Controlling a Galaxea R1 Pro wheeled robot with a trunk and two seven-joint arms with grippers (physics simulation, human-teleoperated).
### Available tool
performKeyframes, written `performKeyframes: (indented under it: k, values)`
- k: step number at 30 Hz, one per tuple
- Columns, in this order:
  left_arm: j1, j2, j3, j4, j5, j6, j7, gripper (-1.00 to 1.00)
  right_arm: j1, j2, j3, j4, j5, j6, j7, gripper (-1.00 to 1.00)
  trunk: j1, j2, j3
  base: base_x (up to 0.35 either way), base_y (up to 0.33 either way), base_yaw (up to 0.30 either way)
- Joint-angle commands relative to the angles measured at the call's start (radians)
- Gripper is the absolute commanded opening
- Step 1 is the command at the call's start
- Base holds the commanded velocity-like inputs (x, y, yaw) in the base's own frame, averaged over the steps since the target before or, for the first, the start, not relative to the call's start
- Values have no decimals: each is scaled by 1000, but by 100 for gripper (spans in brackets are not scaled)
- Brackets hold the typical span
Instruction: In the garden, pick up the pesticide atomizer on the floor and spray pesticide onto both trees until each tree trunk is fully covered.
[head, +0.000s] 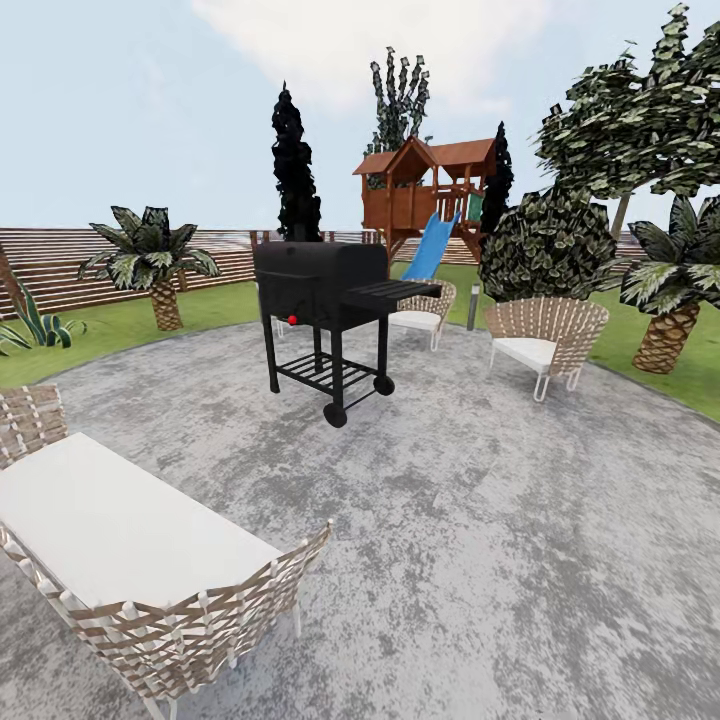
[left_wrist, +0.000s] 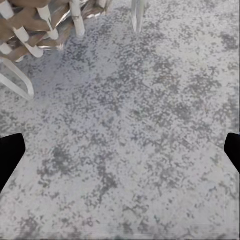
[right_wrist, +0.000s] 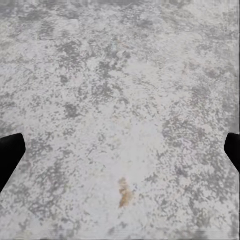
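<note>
I stand on a grey mottled patio (head: 480, 520) in the garden, ringed by green lawn (head: 130, 325) and a brown slat fence (head: 60, 265). A tall tree with green-white leaves (head: 640, 120) rises at the far right, and its thin-looking grey trunk (head: 622, 215) is partly hidden behind a bush. A second leafy tree (head: 400, 95) pokes up behind the playset. The pesticide atomizer is out of view. My left gripper (left_wrist: 120, 155) hangs open over bare patio, its black fingertips (left_wrist: 9, 155) wide apart. My right gripper (right_wrist: 120, 155) is open too, above a small brown stain (right_wrist: 123, 192).
A black wheeled grill (head: 320, 290) stands ahead at centre. A wicker sofa with a white cushion (head: 120, 540) is close at my left. Two wicker chairs (head: 545, 340) (head: 425, 310), a wooden playset with a blue slide (head: 425, 195), palms (head: 160, 270) (head: 670, 300) and a black cypress (head: 295, 170) lie beyond.
</note>
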Motion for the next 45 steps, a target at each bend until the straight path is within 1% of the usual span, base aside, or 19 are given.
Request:
performKeyframes:
  k: [1, 4, 7, 12, 30, 42, 45]
  values:
    - [0, 0, 0, 1, 0, -9, 1, 100, -1, 0, 1, 8, 1, -4, 1, 100, 0, -1, -1, 0, 0, 0]
    - [3, 2, 0, 9, 1, -28, 2, 100, -2, 1, 4, 53, 1, -8, 1, 100, 0, -1, -1, 0, 0, 0]
    - [6, 4, 1, 13, 2, -33, 1, 100, -2, 1, 5, 75, 0, -10, -1, 100, 0, -1, -1, 0, 0, -12]
    - [5, 4, 1, 13, -3, -35, 0, 100, -2, 2, 1, 83, 0, -10, -2, 100, 0, -1, -1, 0, 0, -158]
    - [4, 4, -2, 14, -11, -36, 0, 100, -2, 2, -3, 85, -3, -10, -3, 100, 0, -1, -1, 0, -5, -262]
    - [4, 4, -8, 14, -13, -36, 0, 100, -2, 2, -4, 83, -6, -10, -4, 100, 0, -1, -5, 0, -240, -262]
    - [4, 5, -7, 14, -13, -36, 0, 100, -2, 2, -4, 82, -5, -10, -3, 100, 0, -1, -5, 0, -273, -60]
